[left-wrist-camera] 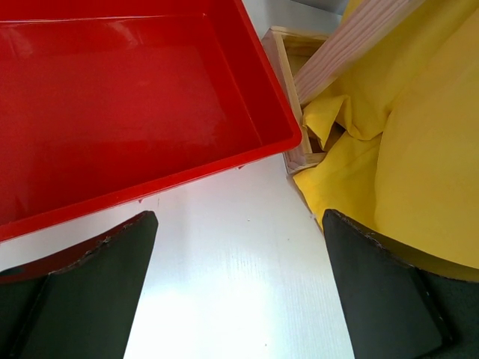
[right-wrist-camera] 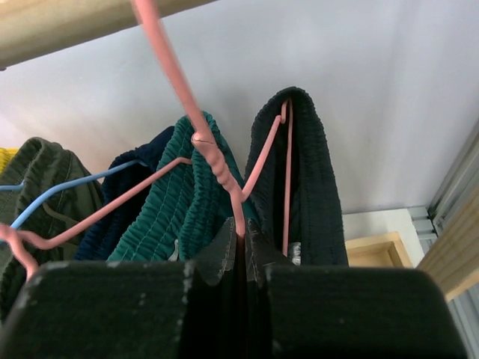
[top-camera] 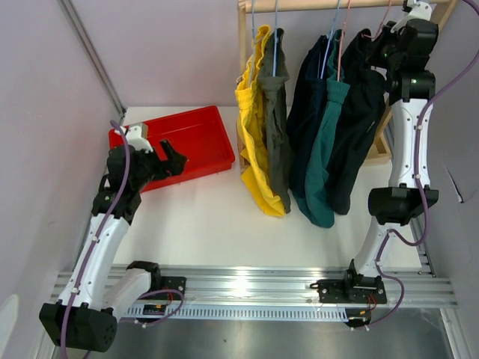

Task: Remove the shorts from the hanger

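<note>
Left arm: folded low at the left of the table [top-camera: 209,217], elbow bent, wrist pointing right toward the rack.
Left gripper [left-wrist-camera: 236,224]: released, jaws spread wide with nothing between them, over bare white table just off the near-right corner of the red tray [left-wrist-camera: 187,120]. The yellow pair fills the right of its wrist view.
Right arm: stretched steeply upward on the right, forearm nearly vertical, wrist bent left at the height of the rail [top-camera: 314,4].
Right gripper [right-wrist-camera: 241,233]: clenched on the pink hanger [right-wrist-camera: 217,168], jaws pressed together on the wire just below its twisted neck.
Pink hanger: hook goes up over the rail. One shoulder runs down into the jaws, and the other rises right to the waistband of the black pair (which pair it carries cannot be told for certain).
Shorts [top-camera: 314,134]: five pairs hanging side by side from the rail, hems draping down near the table.
Order, left to right: yellow pair [top-camera: 254,142], olive pair [top-camera: 275,127], navy pair [top-camera: 305,127], teal pair [top-camera: 325,149], black pair [top-camera: 359,127].
Blue hanger [right-wrist-camera: 75,187]: its wire runs between the olive and navy waistbands.
Tray: on the table, left of the shorts and apart from them.
</note>
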Controlling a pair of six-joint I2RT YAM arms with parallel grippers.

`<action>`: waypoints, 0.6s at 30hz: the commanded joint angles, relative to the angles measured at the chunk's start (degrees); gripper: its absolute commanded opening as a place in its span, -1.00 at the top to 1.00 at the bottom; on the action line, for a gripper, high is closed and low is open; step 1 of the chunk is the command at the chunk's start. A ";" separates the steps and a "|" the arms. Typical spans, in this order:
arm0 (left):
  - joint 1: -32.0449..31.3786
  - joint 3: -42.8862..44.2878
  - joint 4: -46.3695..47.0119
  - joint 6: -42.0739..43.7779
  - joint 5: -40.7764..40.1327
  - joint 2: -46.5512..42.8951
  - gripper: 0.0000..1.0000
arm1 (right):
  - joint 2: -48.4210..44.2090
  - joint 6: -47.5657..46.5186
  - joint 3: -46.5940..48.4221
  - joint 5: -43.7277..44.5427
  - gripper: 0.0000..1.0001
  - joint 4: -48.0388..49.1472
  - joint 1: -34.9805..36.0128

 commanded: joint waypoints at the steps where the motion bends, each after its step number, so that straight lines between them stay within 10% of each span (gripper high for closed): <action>1: -1.20 -0.13 2.97 1.20 1.45 -1.30 -0.99 | -6.37 -0.64 3.07 2.05 1.00 1.63 -0.05; 18: -37.84 29.27 -1.07 8.58 -9.10 5.99 -0.99 | -34.59 -0.64 -21.43 3.63 1.00 4.53 -0.58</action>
